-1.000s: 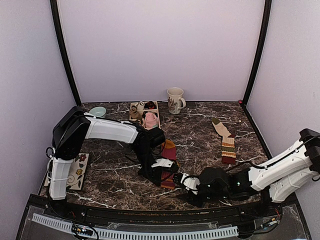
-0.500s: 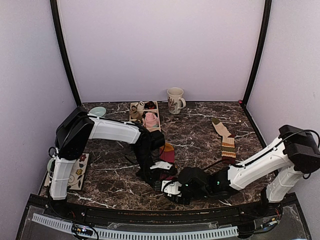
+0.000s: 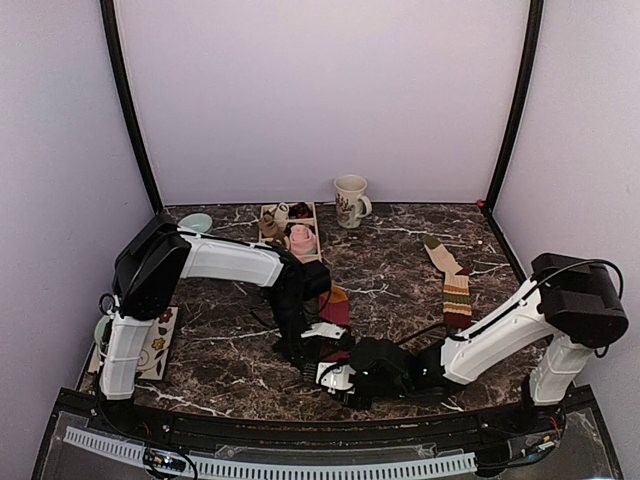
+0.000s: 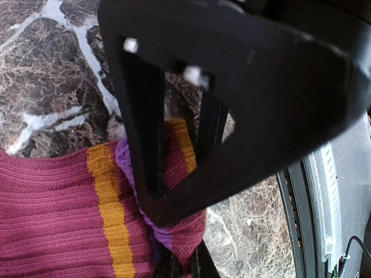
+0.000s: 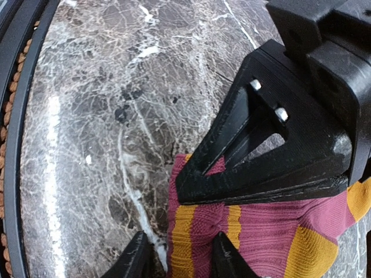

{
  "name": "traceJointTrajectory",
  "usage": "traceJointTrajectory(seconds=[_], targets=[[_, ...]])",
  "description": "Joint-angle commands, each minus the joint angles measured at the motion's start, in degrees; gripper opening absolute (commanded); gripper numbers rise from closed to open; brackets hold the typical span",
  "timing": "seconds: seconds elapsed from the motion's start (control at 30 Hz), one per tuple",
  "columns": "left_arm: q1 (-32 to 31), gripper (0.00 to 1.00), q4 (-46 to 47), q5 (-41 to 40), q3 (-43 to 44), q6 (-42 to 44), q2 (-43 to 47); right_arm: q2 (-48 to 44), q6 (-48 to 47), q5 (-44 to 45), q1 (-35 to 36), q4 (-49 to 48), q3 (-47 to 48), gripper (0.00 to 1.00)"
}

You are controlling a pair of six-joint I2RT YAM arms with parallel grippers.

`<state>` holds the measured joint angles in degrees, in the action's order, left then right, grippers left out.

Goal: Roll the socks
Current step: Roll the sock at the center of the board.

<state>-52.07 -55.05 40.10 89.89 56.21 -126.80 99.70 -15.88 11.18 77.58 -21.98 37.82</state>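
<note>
Nearest me, the right pincer (image 5: 179, 258) sits low on the counter (image 3: 220, 350), its prongs parted astride the near edge of a striped sock (image 5: 255, 231). The left pincer (image 4: 185, 267) is clenched on that sock's bunched end. Farther back to the right, another striped sock (image 3: 456, 290) lies flat.

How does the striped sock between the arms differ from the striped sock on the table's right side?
The central maroon striped knit sock is bunched short and pinched by the left tool; the right-hand striped knit sock lies flat, full length, untouched. Both show maroon stripes.
</note>
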Motion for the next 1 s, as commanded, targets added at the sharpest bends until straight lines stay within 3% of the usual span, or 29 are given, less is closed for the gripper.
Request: traceJointTrajectory(seconds=[0.0,0.17,0.27,0.33,0.47,0.5,0.8,0.97], targets=[[-0.09,0.00,-2.04,-6.18,-0.88,0.24,-3.00,1.24,2.36,0.18,-0.15,-4.40,-1.16,0.32],[0.26,0.00,-1.46,-6.85,-0.53,-0.52,-3.03,1.54,4.93,-0.30,-0.15,-5.03,-2.61,0.12],[0.96,0.11,-0.61,-7.36,0.42,-2.51,-2.93,2.09,7.30,-0.30,-0.09,-5.78,-3.71,0.00],[1.79,0.25,0.87,-7.66,0.50,-4.69,-2.49,2.67,8.76,-0.56,-0.15,-6.72,-4.55,0.00],[3.81,0.65,4.10,-8.22,-2.24,-8.03,1.22,4.07,12.04,-1.02,-0.23,-8.29,-6.05,0.00],[4.32,0.70,5.12,-8.46,-3.58,-8.46,2.49,4.28,12.92,-1.11,-0.16,-9.02,-6.50,0.00],[9.49,0.73,15.55,-14.69,-16.46,-11.64,16.93,5.77,20.45,-4.45,-1.27,-13.34,-9.31,0.00],[10.07,0.72,18.54,-17.01,-22.87,-9.21,23.62,6.12,26.38,-12.15,-5.43,-12.19,-9.81,0.00]])
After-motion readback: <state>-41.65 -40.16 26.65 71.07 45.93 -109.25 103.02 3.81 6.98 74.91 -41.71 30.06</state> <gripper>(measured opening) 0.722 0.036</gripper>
